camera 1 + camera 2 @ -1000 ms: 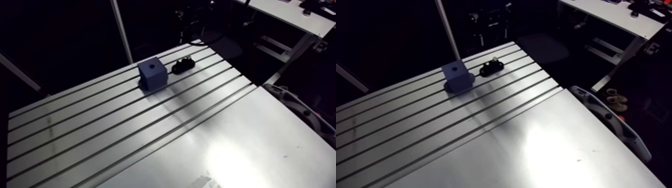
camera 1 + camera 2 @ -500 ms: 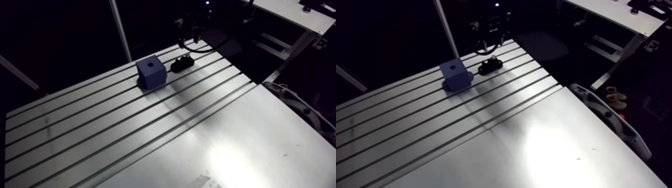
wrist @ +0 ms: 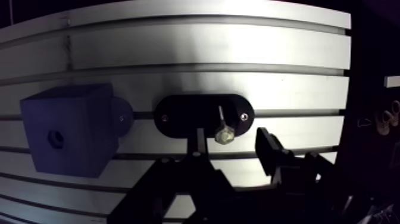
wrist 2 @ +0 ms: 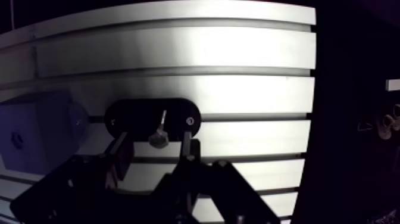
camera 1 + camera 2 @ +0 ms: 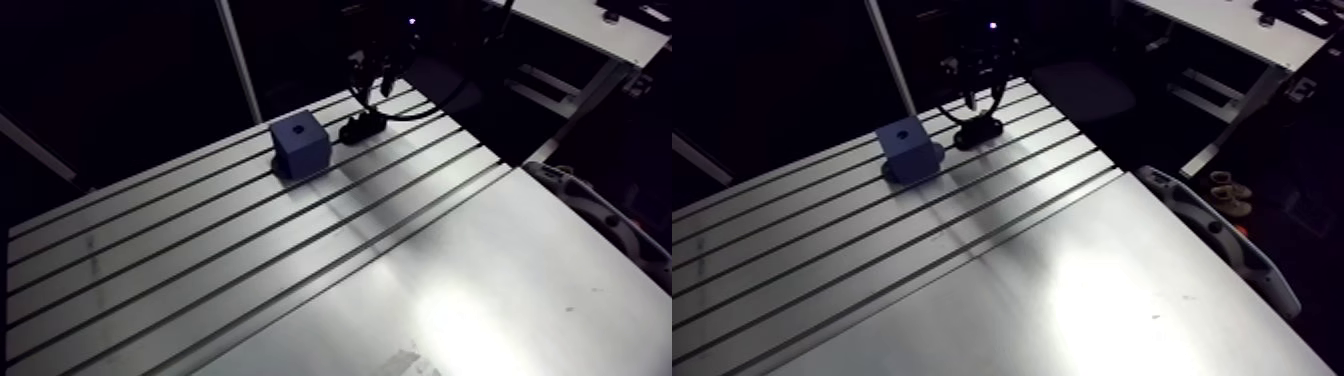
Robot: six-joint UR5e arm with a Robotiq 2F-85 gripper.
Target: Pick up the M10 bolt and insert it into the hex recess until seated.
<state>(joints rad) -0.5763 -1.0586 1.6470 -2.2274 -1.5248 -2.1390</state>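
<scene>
- Looking down the wrist view, the gripper point(image 3: 233, 142) is poised low over the slotted table point(image 5: 300, 262), wide open, nothing clamped.
- Its two dark fingers point(image 3: 269, 149) stand well apart, with bright table showing in the gap on either side of the target.
- And there it is: the M10 bolt point(image 3: 223, 134) sits right between the fingers, a touch nearer one than the other, and neither finger touches it.
- The bolt's hex head is the end closest to the gripper; its thin shank runs away from the head over the black oval holder point(image 3: 178, 115).
- That holder lies just ahead of the fingertips, stretched across a table slot, with a small bright screw near each rounded end.
- From here you cannot tell whether the bolt stands upright in the holder or leans.
- Off to one side of the gripper, past the holder's end and just beside it, sits the blue block point(image 3: 71, 142).
- The block's recess point(image 3: 55, 138) shows as a small dark hole in the face turned towards the camera; its outline is hexagonal.
- In the arm view the gripper comes down at the table's far edge, right above the holder, with the block next to it on the same run of slots.
</scene>
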